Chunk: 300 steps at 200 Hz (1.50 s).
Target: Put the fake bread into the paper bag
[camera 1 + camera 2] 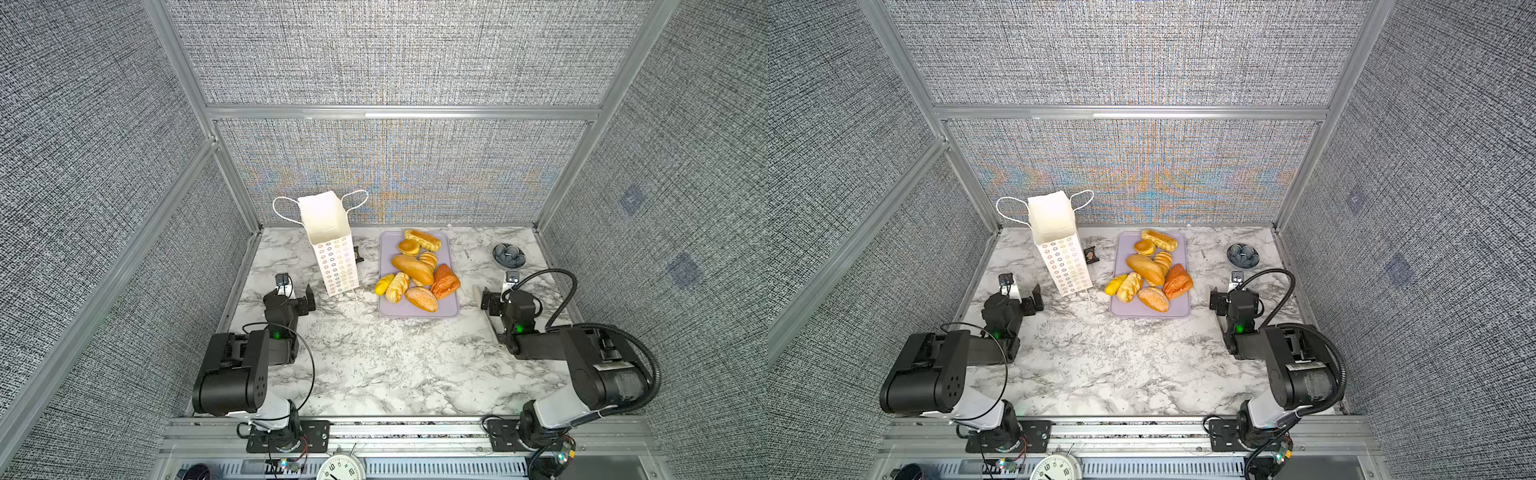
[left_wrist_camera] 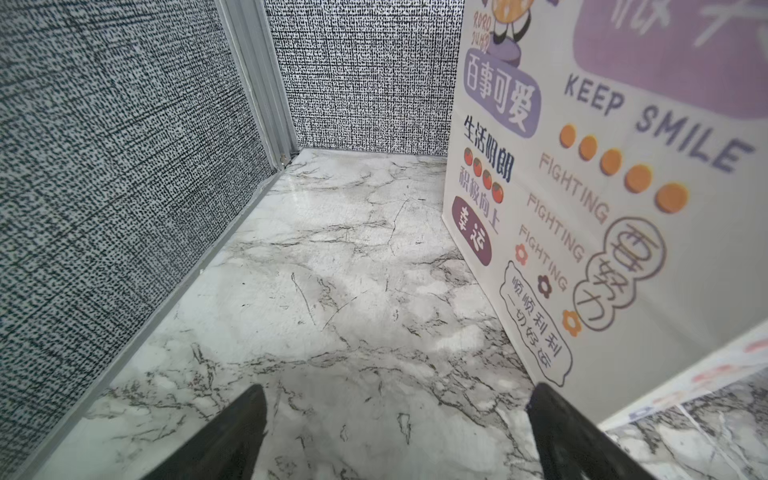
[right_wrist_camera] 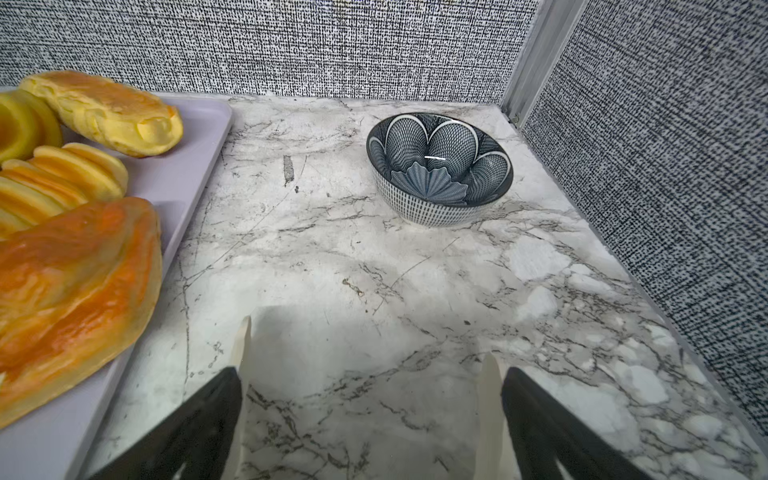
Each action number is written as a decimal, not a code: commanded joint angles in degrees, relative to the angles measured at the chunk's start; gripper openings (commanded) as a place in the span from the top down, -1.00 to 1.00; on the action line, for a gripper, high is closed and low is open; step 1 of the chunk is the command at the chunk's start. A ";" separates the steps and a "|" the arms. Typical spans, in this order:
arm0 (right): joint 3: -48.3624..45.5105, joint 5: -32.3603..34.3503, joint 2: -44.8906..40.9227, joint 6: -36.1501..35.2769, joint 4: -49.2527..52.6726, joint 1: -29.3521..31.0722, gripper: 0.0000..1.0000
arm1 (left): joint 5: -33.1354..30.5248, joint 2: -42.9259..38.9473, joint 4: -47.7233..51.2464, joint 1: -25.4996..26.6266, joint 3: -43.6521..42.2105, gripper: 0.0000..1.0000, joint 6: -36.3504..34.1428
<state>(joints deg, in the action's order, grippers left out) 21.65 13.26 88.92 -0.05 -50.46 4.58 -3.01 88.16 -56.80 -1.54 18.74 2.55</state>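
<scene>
Wrist views cut off the paper bag and the fake bread.

Bare table is stretching wide in the middle; the paper bag is standing just beside the left claw, lavender tray flanking the right claw.

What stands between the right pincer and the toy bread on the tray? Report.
A pair of pale tongs. They lie on the marble-patterned tabletop between the open right pincer and the flat lavender tray holding the golden toy bread loaves; the blue patterned bowl sits off toward the back corner.
</scene>
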 commanded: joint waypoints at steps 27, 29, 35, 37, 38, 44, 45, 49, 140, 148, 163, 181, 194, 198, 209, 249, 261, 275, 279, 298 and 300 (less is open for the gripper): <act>-0.30 0.02 -0.41 0.05 -1.93 0.23 -0.98 | 0.26 -0.18 -0.16 0.04 0.25 -0.97 -0.44; -0.29 0.02 -0.35 0.05 -1.97 0.18 -0.98 | 0.28 -0.14 -0.23 0.05 0.24 -0.97 -0.44; -0.32 0.00 -0.34 0.05 -1.93 0.19 -0.98 | 0.24 -0.14 -0.25 0.01 0.19 -0.97 -0.44; -0.43 -0.03 -0.38 0.05 -1.93 0.24 -0.98 | 0.27 -0.10 -0.25 -0.01 0.18 -0.97 -0.44; -0.36 -0.01 -0.35 0.05 -1.93 0.20 -0.98 | 0.28 -0.10 -0.25 -0.02 0.21 -0.97 -0.44; -0.29 0.01 -0.33 0.05 -1.97 0.18 -0.98 | 0.27 -0.16 -0.25 -0.01 0.18 -0.97 -0.44; -0.34 0.01 -0.38 0.05 -1.99 0.18 -0.98 | 0.28 -0.17 -0.25 -0.01 0.17 -0.97 -0.44; -0.29 0.02 -0.42 0.05 -1.95 0.22 -0.98 | 0.21 -0.14 -0.27 0.00 0.15 -0.97 -0.44; -0.35 0.04 -0.40 0.05 -2.01 0.20 -0.99 | 0.24 -0.11 -0.33 0.04 0.16 -0.97 -0.44; -0.38 0.02 -0.36 0.05 -2.01 0.23 -0.98 | 0.24 -0.12 -0.38 0.04 0.16 -0.97 -0.44; -0.36 -0.08 -0.40 0.05 -2.01 0.17 -0.98 | 0.29 -0.10 -0.25 0.04 0.17 -0.97 -0.44; -0.41 -0.14 -0.37 0.05 -2.02 0.16 -0.98 | 0.31 -0.15 -0.25 0.03 0.24 -0.97 -0.44; -0.38 -0.12 -0.34 0.05 -2.04 0.08 -0.98 | 0.31 -0.16 -0.22 0.03 0.28 -0.97 -0.42; -0.43 -0.14 -0.34 0.05 -2.02 0.08 -0.98 | 0.28 -0.18 -0.16 0.03 0.24 -0.97 -0.39; -0.34 -0.16 -0.39 0.05 -2.00 0.04 -0.98 | 0.29 -0.09 -0.16 -0.01 0.26 -0.97 -0.35; -1.20 0.61 -3.93 0.74 -0.07 0.08 -0.98 | -0.24 -4.11 3.11 0.04 0.38 -0.97 -0.19; -1.81 1.40 -6.32 0.27 0.09 0.30 -0.98 | -0.86 -7.56 7.72 0.00 1.25 -0.97 -0.18; -1.94 3.27 -10.78 0.93 3.88 0.31 -0.98 | -1.31 -12.28 12.93 -0.01 2.23 -0.97 -0.28; -1.94 3.62 -12.14 1.09 4.93 0.34 -0.98 | -1.38 -13.64 14.25 0.04 2.50 -0.97 -0.33; -2.07 4.19 -19.09 2.69 10.03 0.30 -0.99 | -4.36 -20.25 19.58 0.05 3.22 -0.97 2.79; -2.01 4.22 -19.87 3.06 10.80 0.27 -0.98 | -4.44 -20.95 20.20 0.05 3.36 -0.97 3.16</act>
<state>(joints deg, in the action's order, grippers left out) 19.68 15.07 75.24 0.43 -45.82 4.82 -4.08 72.88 -45.39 -1.54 21.12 2.63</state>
